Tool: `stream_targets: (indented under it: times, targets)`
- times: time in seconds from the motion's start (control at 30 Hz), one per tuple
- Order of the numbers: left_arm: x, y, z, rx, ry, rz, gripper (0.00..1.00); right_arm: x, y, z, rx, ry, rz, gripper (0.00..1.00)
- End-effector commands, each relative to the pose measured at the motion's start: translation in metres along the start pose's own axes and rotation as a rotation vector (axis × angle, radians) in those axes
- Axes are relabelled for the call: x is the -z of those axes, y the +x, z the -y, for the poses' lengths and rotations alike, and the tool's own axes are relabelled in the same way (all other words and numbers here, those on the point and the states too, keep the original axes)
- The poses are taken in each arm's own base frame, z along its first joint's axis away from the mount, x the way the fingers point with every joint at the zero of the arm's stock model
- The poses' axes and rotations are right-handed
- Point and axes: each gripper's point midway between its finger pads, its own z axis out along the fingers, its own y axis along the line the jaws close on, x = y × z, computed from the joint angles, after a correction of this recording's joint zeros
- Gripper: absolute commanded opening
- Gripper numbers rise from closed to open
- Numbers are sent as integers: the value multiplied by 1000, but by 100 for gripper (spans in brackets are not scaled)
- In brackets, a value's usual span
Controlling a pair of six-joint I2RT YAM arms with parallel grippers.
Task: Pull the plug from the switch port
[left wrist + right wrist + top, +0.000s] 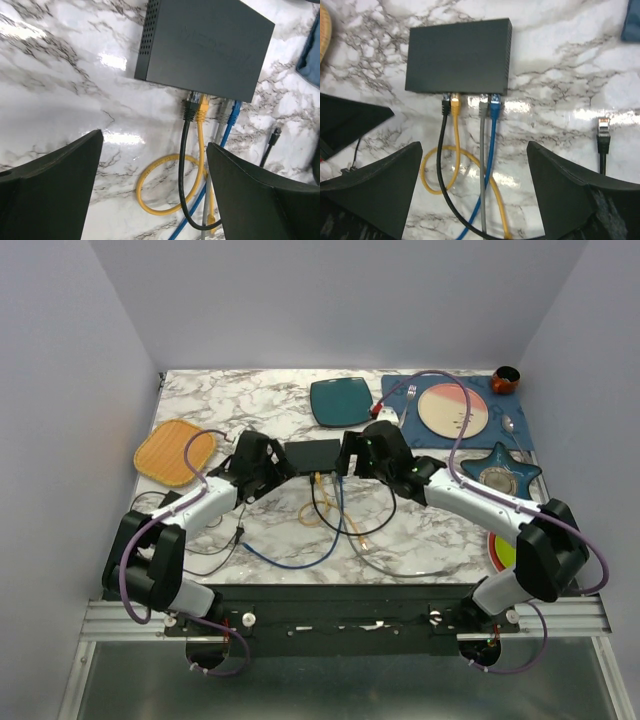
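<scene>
On the marble bench [250, 400] the switch [457, 55] lies flat, four plugs [455, 102] seated along its near edge. Both pairs of jaws hang wide open and empty beside it. I'd brace the box with one, pinch a single plug's boot, press its latch, pull straight.

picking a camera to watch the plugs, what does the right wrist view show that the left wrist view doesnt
Only the right wrist view: the whole outline of the switch, and the edge of an orange mat at top left.

Only the left wrist view: the vent holes on the switch's side wall.

Both: the black plug, yellow plug, grey plug and blue plug seated side by side in the switch, a loose black cable end lying to its right, and an open gripper, the left gripper or right gripper.
</scene>
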Motion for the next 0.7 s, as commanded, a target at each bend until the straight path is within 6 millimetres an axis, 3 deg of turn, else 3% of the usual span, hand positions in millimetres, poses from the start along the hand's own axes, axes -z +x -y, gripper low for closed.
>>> stream_targets:
  times: [0.0, 0.03, 0.07, 0.13, 0.17, 0.23, 0.27, 0.3, 0.33, 0.43, 0.57, 0.6, 0.67]
  targets:
    - [10, 4, 37, 77, 250, 35, 96, -23, -29, -14, -15, -83, 40, 84]
    - [13, 4, 41, 102, 281, 45, 99, -24, -28, -26, -79, -159, -8, 76]
    - [15, 10, 35, 113, 292, 52, 99, -37, -30, -13, -132, -148, -33, 57]
    - [23, 3, 45, 128, 373, 105, 99, -40, -33, -27, -225, -277, -84, 40]
    - [26, 6, 42, 140, 384, 110, 99, -45, -42, -22, -261, -320, -75, 28]
    - [29, 2, 44, 140, 400, 132, 99, -55, -48, -32, -334, -445, -61, 20]
    - [29, 1, 43, 135, 397, 143, 99, -55, -51, -35, -345, -516, -79, 11]
    - [30, 0, 43, 134, 401, 150, 99, -69, -42, -33, -361, -519, -114, 5]
    - [29, 1, 43, 137, 400, 151, 99, -72, -54, -39, -355, -536, -113, 5]
    - [21, 2, 35, 158, 367, 150, 97, -89, -46, -36, -334, -519, -159, 1]
    - [9, 1, 12, 208, 256, 174, 92, -106, -55, -22, -321, -424, -120, 1]
    - [6, 2, 3, 217, 212, 169, 90, -108, -65, -23, -309, -397, -125, 1]
    - [1, 3, -2, 217, 175, 150, 86, -122, -63, -14, -267, -337, -138, 1]
